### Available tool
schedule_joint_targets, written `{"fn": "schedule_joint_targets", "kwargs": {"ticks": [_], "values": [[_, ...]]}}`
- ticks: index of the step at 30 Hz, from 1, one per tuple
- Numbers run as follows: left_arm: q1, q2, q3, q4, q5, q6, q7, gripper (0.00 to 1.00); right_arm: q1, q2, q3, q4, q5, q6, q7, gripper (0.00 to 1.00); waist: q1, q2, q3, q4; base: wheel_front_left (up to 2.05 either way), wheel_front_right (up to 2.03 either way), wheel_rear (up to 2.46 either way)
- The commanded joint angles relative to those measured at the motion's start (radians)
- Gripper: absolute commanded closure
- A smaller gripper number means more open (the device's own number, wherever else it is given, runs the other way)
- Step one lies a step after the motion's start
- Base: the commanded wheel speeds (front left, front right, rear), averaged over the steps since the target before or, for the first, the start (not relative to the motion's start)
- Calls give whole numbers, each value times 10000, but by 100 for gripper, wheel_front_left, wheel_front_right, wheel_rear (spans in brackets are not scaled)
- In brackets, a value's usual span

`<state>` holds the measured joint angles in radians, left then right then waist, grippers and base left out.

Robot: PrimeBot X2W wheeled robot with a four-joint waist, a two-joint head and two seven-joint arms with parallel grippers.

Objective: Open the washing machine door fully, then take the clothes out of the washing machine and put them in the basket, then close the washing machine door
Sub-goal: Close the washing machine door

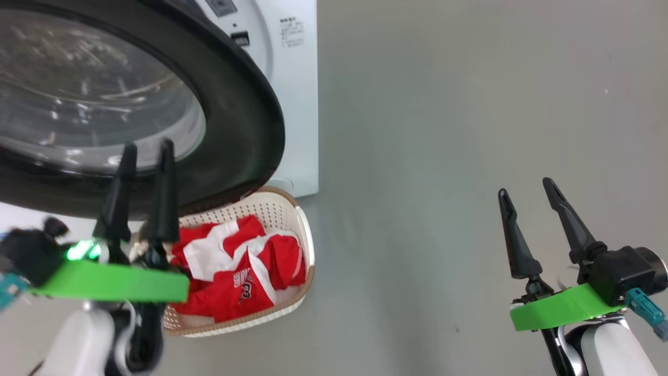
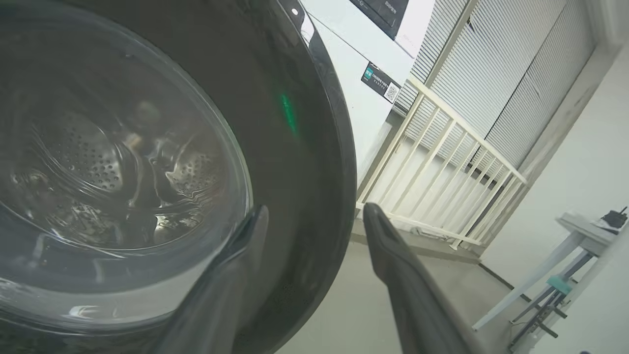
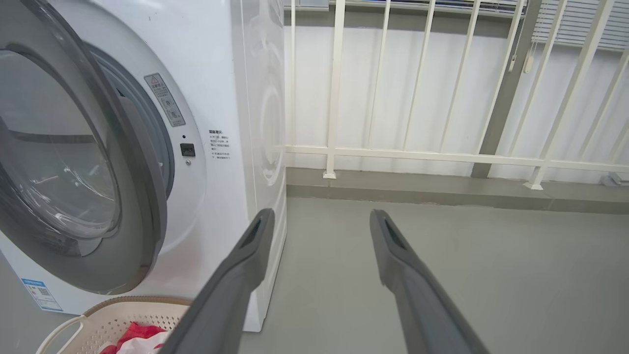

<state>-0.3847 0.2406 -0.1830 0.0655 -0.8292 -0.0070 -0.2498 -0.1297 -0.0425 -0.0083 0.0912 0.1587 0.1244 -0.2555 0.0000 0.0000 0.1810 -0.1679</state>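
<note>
Clothes (image 1: 229,282) in basket (image 1: 308,235) below washing machine door (image 1: 245,130) in head view; left wrist view adds drum (image 2: 93,162) through glass; left claw (image 1: 148,143) and right claw (image 1: 524,186) both spread.

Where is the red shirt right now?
In the head view the clothes lie in the basket on the floor at the left, below the washing machine door and just right of the left gripper.

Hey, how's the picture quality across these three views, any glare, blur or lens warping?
Head view: left claw and its wrist look blurred; reflections streak the washing machine door glass. Left wrist view: green glint on the door's black rim, fingers soft. Right wrist view: sharp, evenly lit, railing bars splay from wide-angle distortion.
</note>
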Motion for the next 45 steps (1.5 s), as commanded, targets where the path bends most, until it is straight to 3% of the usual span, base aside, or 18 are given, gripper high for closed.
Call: {"fn": "schedule_joint_targets", "kwargs": {"ticks": [1,8,14,26,45], "values": [[149,362,275,-376,642,160,-110,0,-5,-77,130,-287,43,63,-63,0,0,0,-360,137,0,0,0],[1372,375,396,-910,2956,591,-117,0,414,-77,-12,-439,42,63,-63,0,0,0,-884,150,0,0,0],[2343,208,579,-1024,3815,943,-119,0,905,-77,-50,-568,7,63,-63,0,0,0,-1270,191,0,0,0],[3703,-208,860,-706,4448,1107,-119,0,1539,-77,133,-700,-295,63,-63,0,0,0,-1775,314,0,0,0],[3790,-506,975,-405,4689,815,-120,0,1818,-77,160,-920,-233,63,-63,0,0,0,-1794,561,0,0,0]]}}
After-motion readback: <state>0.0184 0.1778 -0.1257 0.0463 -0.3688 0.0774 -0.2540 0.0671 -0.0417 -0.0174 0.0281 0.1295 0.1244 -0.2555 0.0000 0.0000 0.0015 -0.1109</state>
